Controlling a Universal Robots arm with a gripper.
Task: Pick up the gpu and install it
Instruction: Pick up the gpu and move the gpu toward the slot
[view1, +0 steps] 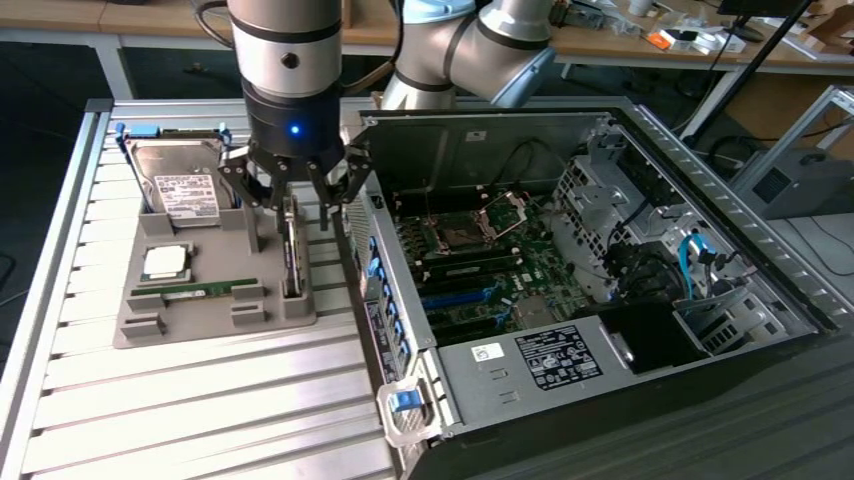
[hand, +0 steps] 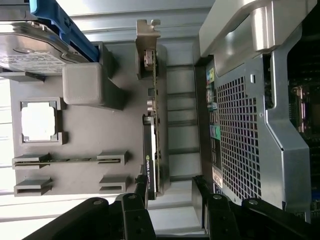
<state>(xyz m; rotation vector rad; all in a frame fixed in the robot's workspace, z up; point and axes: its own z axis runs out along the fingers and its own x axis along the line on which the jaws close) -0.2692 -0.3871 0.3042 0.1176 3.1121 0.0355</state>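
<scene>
Silver and black arm is reaching in from the top of the exterior view, with its wrist pointing straight down and a small blue light glowing on the black collar. Its claw is hanging over the grey tray, at the side nearest the computer case, with both fingers spread wide and gripping nothing.

In the wrist view the claw is straddling one end of the gpu. One of the black fingers is lying just beside the card's cooler face, and the other is standing well clear toward the computer case. Whether the nearer finger is touching the card cannot be told.

The gpu is standing on its long edge in a slot of the tray, showing as a thin strip: green board, black cooler face, and a silver bracket projecting at the end far from the claw.

Reading from the exterior view's left, the tray is holding a hard drive with a white label, a square processor and a narrow green memory stick, then the gpu. The open computer case is lying on its side to the right, exposing its motherboard. Tray and computer case are both resting on a ribbed metal table.
</scene>
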